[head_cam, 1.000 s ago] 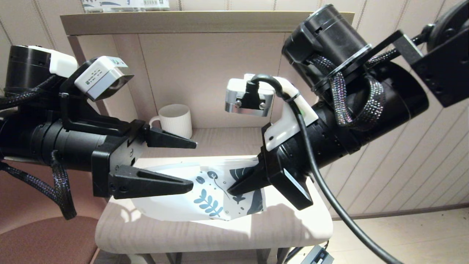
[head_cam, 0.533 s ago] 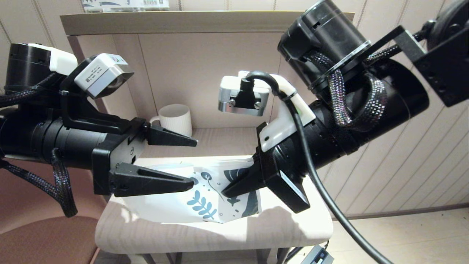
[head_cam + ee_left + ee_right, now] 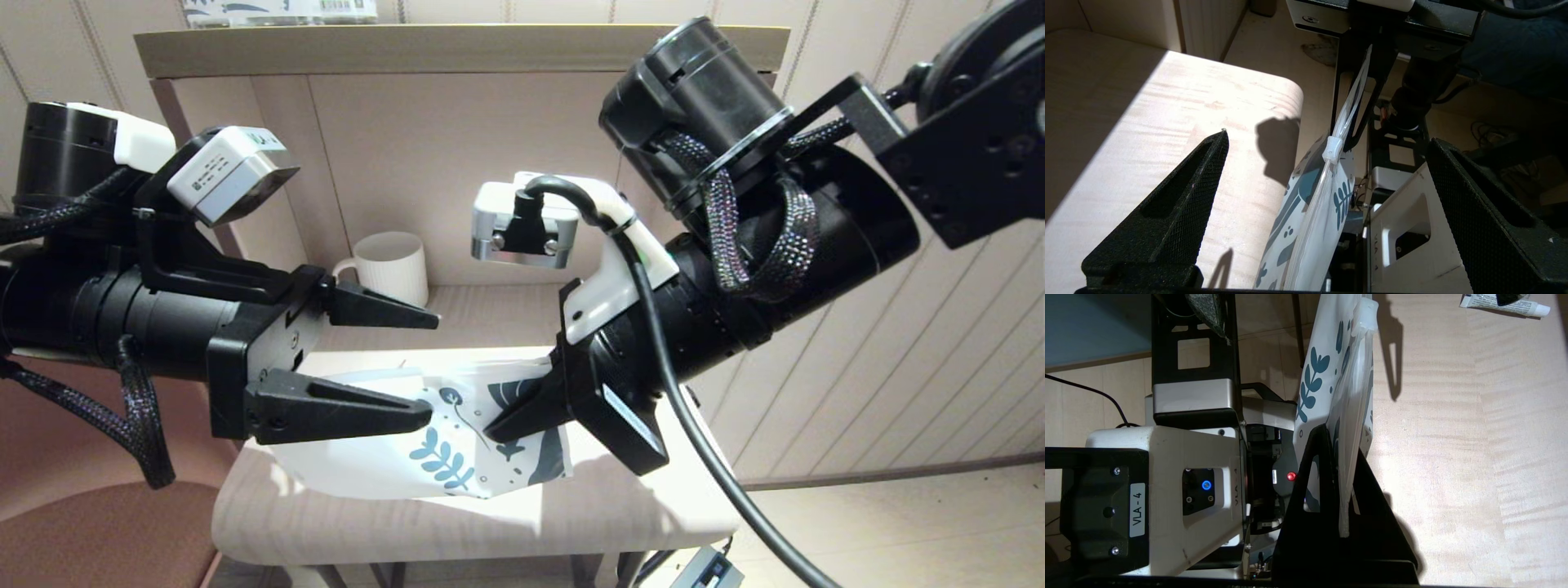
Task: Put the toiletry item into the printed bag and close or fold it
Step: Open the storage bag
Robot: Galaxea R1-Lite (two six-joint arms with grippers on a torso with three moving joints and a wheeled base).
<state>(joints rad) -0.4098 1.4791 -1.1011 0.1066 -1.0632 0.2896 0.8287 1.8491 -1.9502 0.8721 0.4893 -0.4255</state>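
Your right hand (image 3: 500, 426) is clenched on the zip edge of the printed bag (image 3: 441, 449), holding it up so the pouch hangs on edge over the front part of the pale wooden counter (image 3: 490, 523). In the right wrist view the clear zip strip runs between the two black fingers (image 3: 1306, 506), and the white slider (image 3: 1365, 314) sits at the far end of that strip. Your left hand (image 3: 431, 363) is released, its fingers spread wide, level with the bag and just beside its plain end. The toiletry item (image 3: 1504, 306), a small white tube, lies flat on the counter, well apart from the bag. A white ribbed mug (image 3: 392, 268) stands on the shelf behind.
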